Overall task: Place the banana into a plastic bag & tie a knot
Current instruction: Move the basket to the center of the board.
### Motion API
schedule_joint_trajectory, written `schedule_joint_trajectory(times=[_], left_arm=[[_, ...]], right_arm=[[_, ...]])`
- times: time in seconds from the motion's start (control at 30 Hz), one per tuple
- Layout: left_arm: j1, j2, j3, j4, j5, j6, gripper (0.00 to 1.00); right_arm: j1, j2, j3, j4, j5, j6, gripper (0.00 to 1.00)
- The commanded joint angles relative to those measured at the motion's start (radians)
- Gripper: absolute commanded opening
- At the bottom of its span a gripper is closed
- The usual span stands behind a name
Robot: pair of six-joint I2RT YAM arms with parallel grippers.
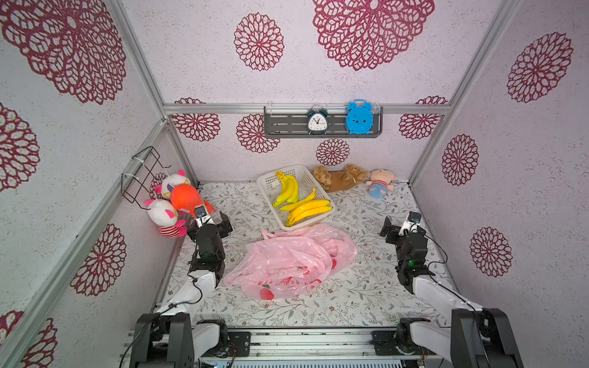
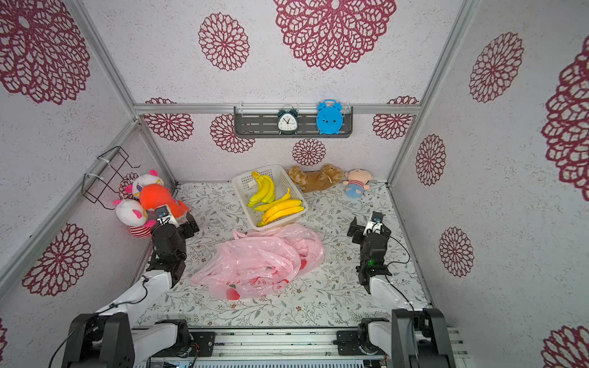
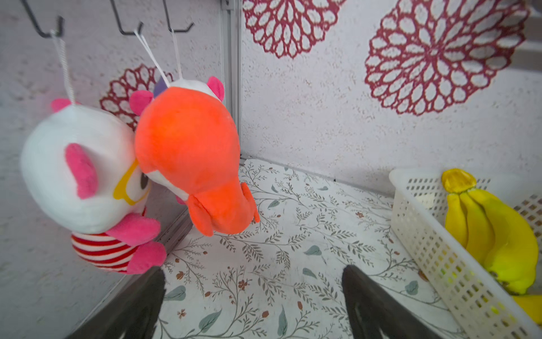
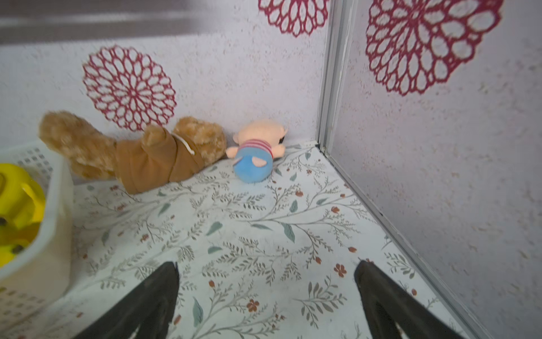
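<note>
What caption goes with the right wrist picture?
Open right hand facing a brown teddy and small doll in the corner.

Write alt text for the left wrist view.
The left gripper, open and empty, hangs above the floral table cover. Beyond it an orange plush and a white plush hang by strings from wall hooks, and a white basket holds yellow bananas.

The orange plush is covering most of a white plush hanging behind it. The basket is running off the left wrist view's edge, taking part of the bananas with it. In the right wrist view they are blurring into yellow lumps. The red lettering on the pink bag is showing too small to read, and its folds are hiding its inside.
</note>
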State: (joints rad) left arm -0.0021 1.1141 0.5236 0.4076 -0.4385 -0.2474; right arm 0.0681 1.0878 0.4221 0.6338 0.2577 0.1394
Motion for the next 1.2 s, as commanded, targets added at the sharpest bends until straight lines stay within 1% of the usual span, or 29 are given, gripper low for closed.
schedule_joint_trajectory(times=[0.0,0.1,0.17,0.23,0.3,0.33,0.4,0.47,0.5,0.57,0.63,0.67,0.7,0.8,0.87,0.9,0.97,1.07,1.17], left_arm=[[-0.009,-0.113,0.066,-0.301,-0.039,-0.187,0.97],[-0.013,-0.221,0.121,-0.485,0.019,-0.289,0.97],[-0.014,-0.288,0.171,-0.62,0.099,-0.326,0.97],[-0.015,-0.335,0.163,-0.627,0.199,-0.311,0.97],[-0.015,-0.364,0.133,-0.609,0.234,-0.32,0.97],[-0.013,-0.369,0.121,-0.601,0.251,-0.338,0.97],[-0.013,-0.358,0.103,-0.597,0.255,-0.415,0.97],[-0.005,-0.32,0.096,-0.625,0.213,-0.553,0.97],[0.006,-0.297,0.091,-0.609,0.232,-0.583,0.97],[0.028,-0.218,0.08,-0.504,0.346,-0.578,0.97],[0.028,-0.133,0.093,-0.438,0.405,-0.594,0.97],[0.027,-0.078,0.118,-0.43,0.426,-0.6,0.97],[0.027,-0.029,0.149,-0.432,0.447,-0.602,0.97],[0.023,0.151,0.276,-0.438,0.584,-0.592,0.97],[0.002,0.282,0.375,-0.434,0.688,-0.579,0.97],[-0.013,0.331,0.418,-0.439,0.718,-0.572,0.97],[-0.062,0.445,0.521,-0.467,0.765,-0.547,0.97],[-0.125,0.582,0.65,-0.508,0.786,-0.512,0.97],[-0.142,0.715,0.758,-0.541,0.795,-0.498,0.97]], right_arm=[[0.014,-0.103,0.115,-0.354,-0.012,0.138,0.99],[0.012,-0.195,0.201,-0.547,-0.028,0.202,0.99],[0.01,-0.251,0.231,-0.646,-0.036,0.232,0.99],[0.005,-0.312,0.22,-0.688,-0.032,0.269,0.99],[-0.002,-0.376,0.186,-0.71,0.009,0.347,0.99],[-0.013,-0.4,0.171,-0.701,-0.005,0.362,0.99],[-0.028,-0.406,0.171,-0.68,-0.077,0.364,0.99],[-0.029,-0.36,0.198,-0.682,-0.133,0.363,0.99],[-0.029,-0.333,0.205,-0.672,-0.17,0.358,0.99],[-0.025,-0.268,0.217,-0.645,-0.249,0.35,0.99],[-0.018,-0.211,0.23,-0.62,-0.314,0.347,0.99],[-0.008,-0.179,0.242,-0.617,-0.328,0.347,0.99],[0.0,-0.152,0.255,-0.615,-0.34,0.342,0.99],[0.032,-0.038,0.324,-0.645,-0.373,0.323,0.99],[0.055,0.038,0.375,-0.668,-0.389,0.311,0.98],[0.07,0.077,0.403,-0.679,-0.394,0.305,0.98],[0.103,0.153,0.462,-0.708,-0.394,0.292,0.96],[0.137,0.243,0.536,-0.74,-0.402,0.282,0.96],[0.148,0.324,0.607,-0.772,-0.411,0.277,0.96]])
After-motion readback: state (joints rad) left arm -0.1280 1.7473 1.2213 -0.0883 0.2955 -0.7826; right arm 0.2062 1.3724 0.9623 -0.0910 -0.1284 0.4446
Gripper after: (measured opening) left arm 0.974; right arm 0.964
